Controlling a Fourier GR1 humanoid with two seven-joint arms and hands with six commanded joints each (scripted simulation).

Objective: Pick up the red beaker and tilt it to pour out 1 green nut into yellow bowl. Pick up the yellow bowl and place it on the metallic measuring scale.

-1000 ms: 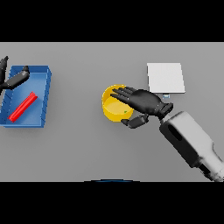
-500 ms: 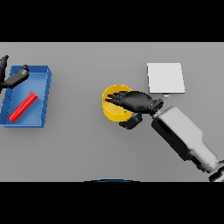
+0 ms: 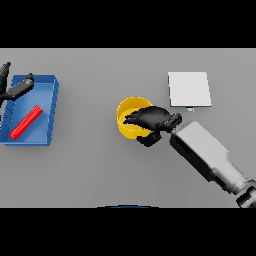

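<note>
The yellow bowl (image 3: 128,116) stands upright on the grey table (image 3: 100,170), near the middle of the head view. All positions below are given relative to this bowl.

Right hand (image 3: 152,120): it lies over the bowl's right half. The fingers reach across the rim toward the bowl's centre, and the thumb curls below the rim on the near side of the wall, so the hand is still closing around the bowl's right edge with fingers and thumb. The white and grey forearm (image 3: 207,156) runs from the hand down and to the right of the bowl.

Scale (image 3: 189,89): a flat pale square plate, up and to the right of the bowl, apart from it. It lies just beyond the back of the right hand.

Blue tray (image 3: 50,107): well to the left of the bowl, at the table's left edge. A red object (image 3: 26,121), long and narrow, lies diagonally inside the tray.

Left hand (image 3: 15,89): far left of the bowl, over the tray's upper left corner. Its fingers are spread and relaxed and hold nothing.

The contents of the bowl cannot be made out; the right hand covers part of its inside.
</note>
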